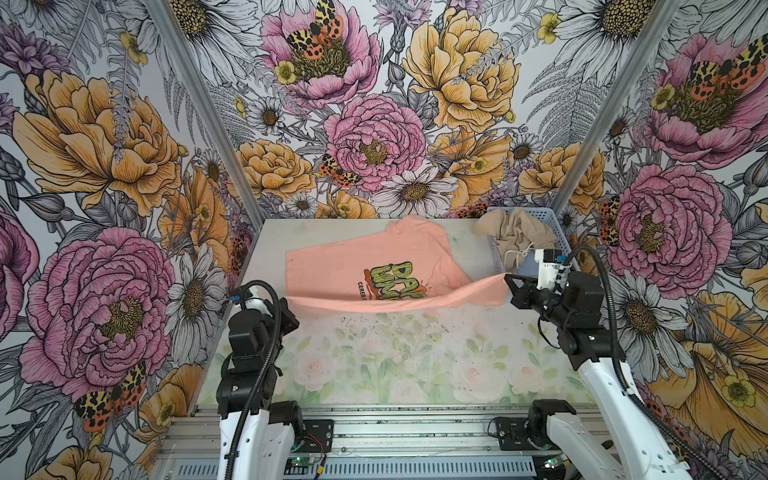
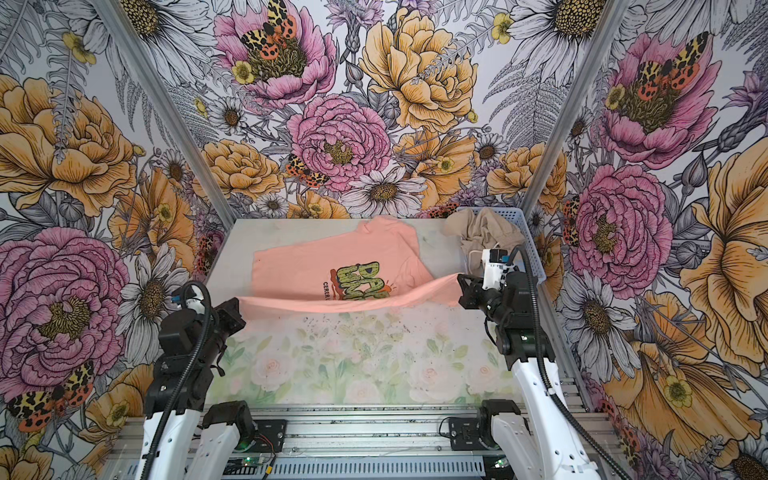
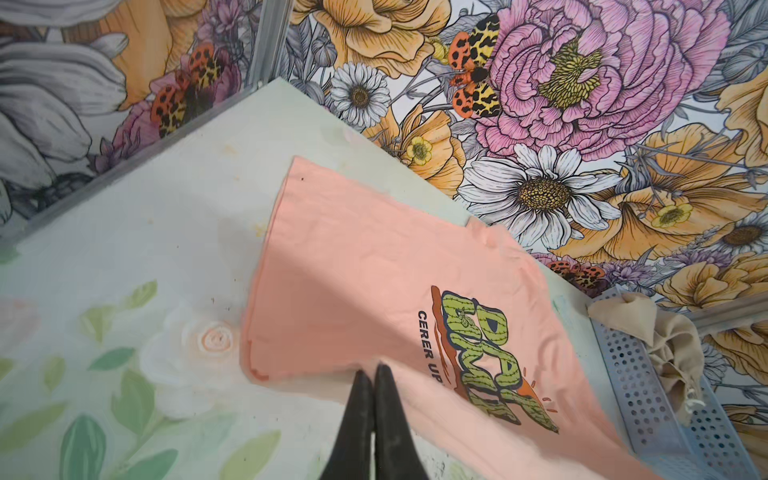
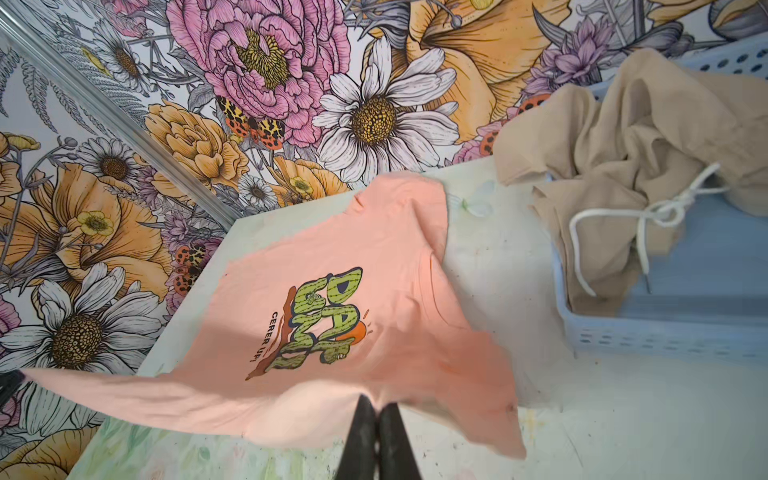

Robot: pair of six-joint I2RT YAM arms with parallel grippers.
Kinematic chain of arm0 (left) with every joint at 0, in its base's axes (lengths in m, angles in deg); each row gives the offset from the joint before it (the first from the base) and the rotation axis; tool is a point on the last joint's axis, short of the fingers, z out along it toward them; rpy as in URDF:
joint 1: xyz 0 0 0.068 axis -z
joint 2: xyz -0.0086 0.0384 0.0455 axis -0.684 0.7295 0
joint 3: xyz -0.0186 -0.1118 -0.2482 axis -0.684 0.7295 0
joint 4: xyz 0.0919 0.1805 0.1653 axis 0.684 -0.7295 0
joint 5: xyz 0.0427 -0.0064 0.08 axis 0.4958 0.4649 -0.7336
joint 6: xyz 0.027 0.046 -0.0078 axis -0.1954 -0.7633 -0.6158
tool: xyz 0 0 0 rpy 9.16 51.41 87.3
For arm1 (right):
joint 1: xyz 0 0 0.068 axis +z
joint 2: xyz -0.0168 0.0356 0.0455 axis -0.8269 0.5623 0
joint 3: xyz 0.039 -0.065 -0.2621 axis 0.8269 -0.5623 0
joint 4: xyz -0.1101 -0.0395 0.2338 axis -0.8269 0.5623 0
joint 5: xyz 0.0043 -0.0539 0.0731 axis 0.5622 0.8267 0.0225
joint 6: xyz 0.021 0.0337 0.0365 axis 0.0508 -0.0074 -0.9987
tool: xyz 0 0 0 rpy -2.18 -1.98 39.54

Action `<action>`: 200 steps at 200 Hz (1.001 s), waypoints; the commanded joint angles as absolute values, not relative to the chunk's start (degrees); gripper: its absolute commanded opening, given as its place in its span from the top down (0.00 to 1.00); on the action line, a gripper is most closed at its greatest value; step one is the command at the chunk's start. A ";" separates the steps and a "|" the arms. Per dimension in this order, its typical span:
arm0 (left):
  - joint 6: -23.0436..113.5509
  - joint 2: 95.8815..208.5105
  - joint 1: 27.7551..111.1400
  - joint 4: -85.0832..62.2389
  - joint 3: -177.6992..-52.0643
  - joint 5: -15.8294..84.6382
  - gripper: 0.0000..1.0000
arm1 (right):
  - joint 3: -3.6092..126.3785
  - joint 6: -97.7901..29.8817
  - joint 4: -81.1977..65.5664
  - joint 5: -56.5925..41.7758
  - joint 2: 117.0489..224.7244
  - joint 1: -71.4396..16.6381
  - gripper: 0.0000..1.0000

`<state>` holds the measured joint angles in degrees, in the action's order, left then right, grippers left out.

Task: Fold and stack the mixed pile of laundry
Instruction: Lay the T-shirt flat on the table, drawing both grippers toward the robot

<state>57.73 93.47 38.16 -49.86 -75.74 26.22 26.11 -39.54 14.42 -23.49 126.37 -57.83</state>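
Observation:
The salmon-peach T-shirt [image 1: 353, 257] [image 2: 316, 257] lies graphic side up on the far half of the table. Its near edge is lifted and stretched taut between both grippers. My left gripper [image 1: 291, 302] [image 3: 372, 370] is shut on the left end of that edge. My right gripper [image 1: 507, 280] [image 4: 376, 401] is shut on the right end, where the cloth bunches. The rest of the shirt [image 3: 353, 270] [image 4: 374, 249] rests on the table. The beige garment [image 1: 515, 232] [image 4: 623, 124] with its white drawstring [image 4: 615, 216] sits crumpled in the basket.
The light blue perforated basket [image 1: 552, 224] [image 2: 521, 224] [image 4: 665, 332] stands at the table's far right corner, just behind my right wrist. The near half of the floral-printed table [image 1: 395, 357] shows bare. Flowered walls close in the left, back and right sides.

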 commanded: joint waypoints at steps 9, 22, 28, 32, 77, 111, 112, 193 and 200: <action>67.57 90.00 44.88 -60.91 -77.29 13.63 1.00 | 26.79 -44.64 23.29 -20.83 120.55 -57.25 1.00; 69.95 89.70 48.99 -64.28 -78.33 7.58 1.00 | 27.11 -46.34 26.14 -20.66 118.52 -56.84 1.00; 71.52 89.59 51.00 -66.31 -78.91 5.07 1.00 | 27.61 -46.57 27.82 -20.47 117.69 -56.62 1.00; 72.29 89.44 52.11 -67.51 -79.33 3.53 1.00 | 28.19 -46.57 28.80 -20.23 117.30 -56.40 1.00; 79.81 88.94 61.24 -76.03 -82.04 -6.08 1.00 | 38.90 -38.47 41.94 -18.25 119.90 -54.43 1.00; 82.45 90.62 64.10 -79.60 -84.48 -8.43 1.00 | 44.32 -34.98 47.19 -17.13 122.16 -53.85 1.00; 82.53 90.71 64.13 -79.70 -84.51 -8.48 1.00 | 44.41 -34.94 47.36 -17.09 122.18 -53.85 1.00; 90.14 94.14 68.56 -90.47 -89.44 -6.99 1.00 | 48.93 -33.37 61.19 -16.89 121.24 -53.15 1.00; 90.67 94.05 68.61 -91.58 -89.74 -6.75 1.00 | 49.37 -33.25 62.25 -16.74 121.17 -53.19 1.00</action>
<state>87.21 93.93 67.91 -86.14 -87.68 -6.12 46.52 -34.65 57.04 -18.11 122.24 -53.43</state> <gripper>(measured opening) 0.045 0.050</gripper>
